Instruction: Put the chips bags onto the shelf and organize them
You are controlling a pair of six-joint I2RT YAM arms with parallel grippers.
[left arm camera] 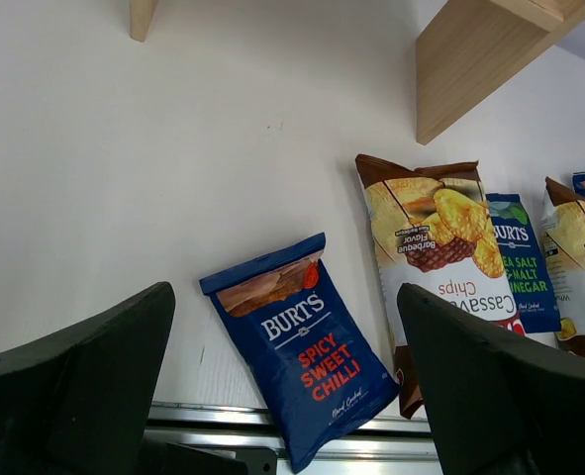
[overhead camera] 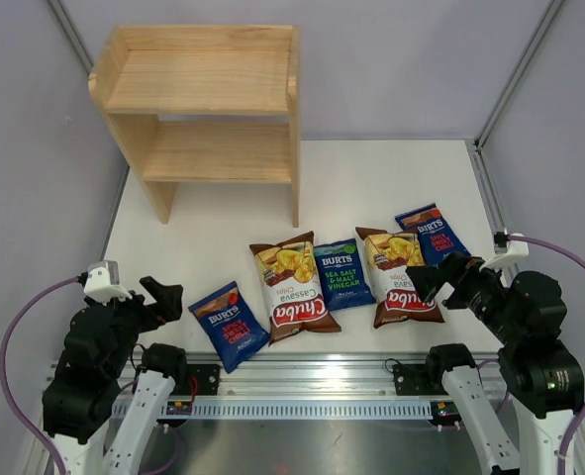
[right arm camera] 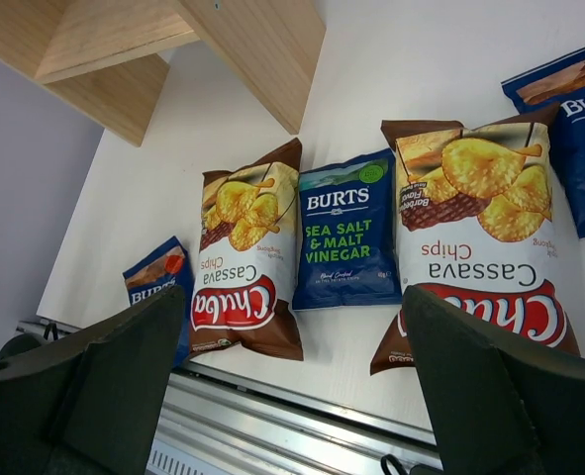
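White table (overhead camera: 391,188) and pale grey walls make up this little booth. The left gripper (overhead camera: 163,297) has its two black fingers spread wide, with nothing between them. The right gripper (overhead camera: 429,277) is spread wide and holds nothing too.

The left one hangs high by the front edge, just beside a blue Burts bag with red words (overhead camera: 230,326). The right one hangs by the edge of a brown Chuba bag (overhead camera: 399,276).

All five chips bags lie flat in a row on the table. None is on the shelf yet. Next to the first blue bag comes another Chuba bag (overhead camera: 292,288), then a blue bag with green words (overhead camera: 341,274). At the far right sits one more blue bag (overhead camera: 429,233).

The wooden shelf (overhead camera: 203,99) stands at the back left, its right leg close to a Chuba bag. It has two levels, both bare.

I think a few things could go wrong. The bags look shiny and puffy, so one might slip out of a pinch. The middle bags lie so close that they touch, so lifting one might drag its neighbour. A hard squeeze might crush the chips. The top level has a raised rim, so a bag carried too low might bump it.
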